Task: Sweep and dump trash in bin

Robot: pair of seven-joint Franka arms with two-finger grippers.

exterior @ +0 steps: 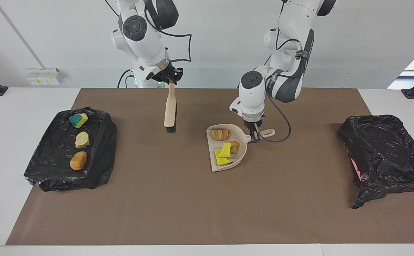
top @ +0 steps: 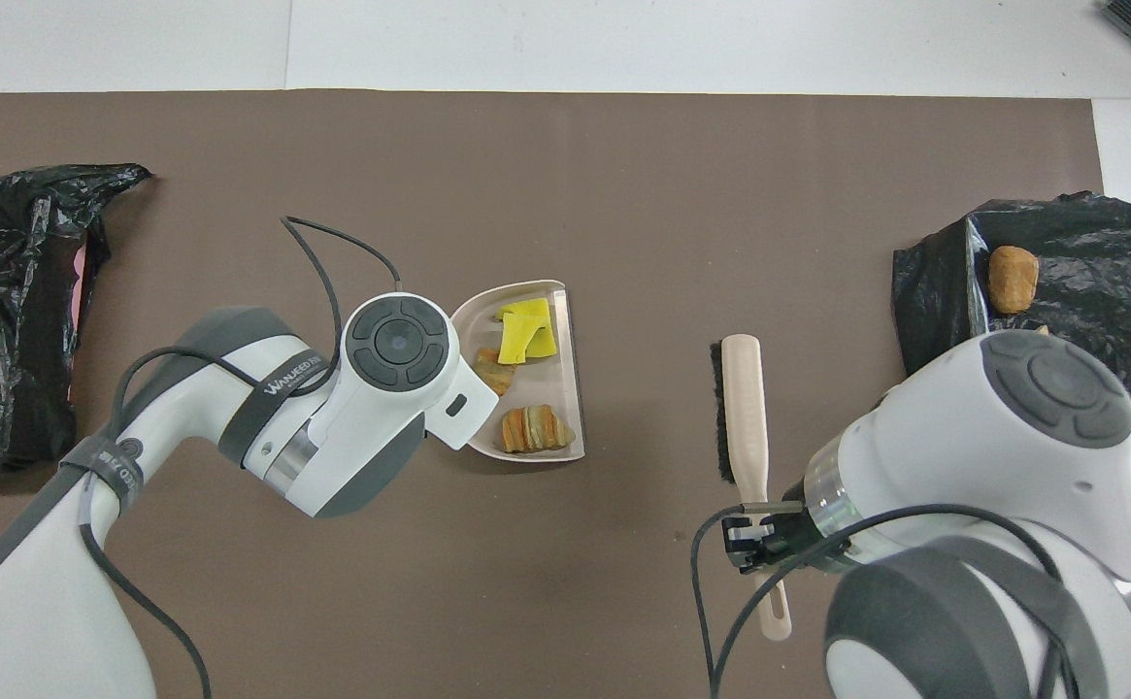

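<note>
The beige dustpan [exterior: 245,151] lies mid-mat and holds trash: yellow sponge pieces [exterior: 223,154], a striped orange-brown chunk [exterior: 220,134] and a smaller chunk [exterior: 234,147]. It also shows in the overhead view [top: 555,374]. My left gripper [exterior: 253,137] is shut on the dustpan's handle. My right gripper [exterior: 169,79] is shut on the beige brush [exterior: 170,110], held over the mat with its black bristles down, beside the dustpan toward the right arm's end. The black-lined bin [exterior: 100,149] at that end holds a green-backed sponge [exterior: 78,120], a pale chunk [exterior: 82,139] and an orange-brown chunk [exterior: 78,160].
A second black-bagged bin [exterior: 384,153] stands at the left arm's end of the table. A brown mat [exterior: 192,206] covers the table between the two bins. A cable loops from the left wrist over the mat beside the dustpan's handle.
</note>
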